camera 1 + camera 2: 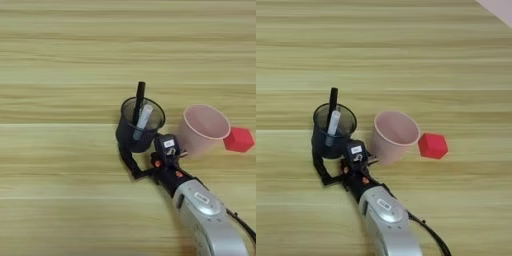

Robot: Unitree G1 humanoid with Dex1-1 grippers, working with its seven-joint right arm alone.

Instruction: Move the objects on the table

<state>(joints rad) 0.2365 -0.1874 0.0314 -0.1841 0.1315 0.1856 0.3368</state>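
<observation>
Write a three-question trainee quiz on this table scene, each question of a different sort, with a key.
1. True or false: the pen cup holds a black marker and a white marker.
2. Multiple choice: what lies on the far right of the row on the table? A) the pink cup B) the red block C) the pen cup
3. Fill in: the right gripper sits at the near side of the ____ cup.

Key: 1 true; 2 B; 3 pen. The gripper's fingers flank the pen cup's base: one curves round its left side, the other sits between the two cups.
</observation>
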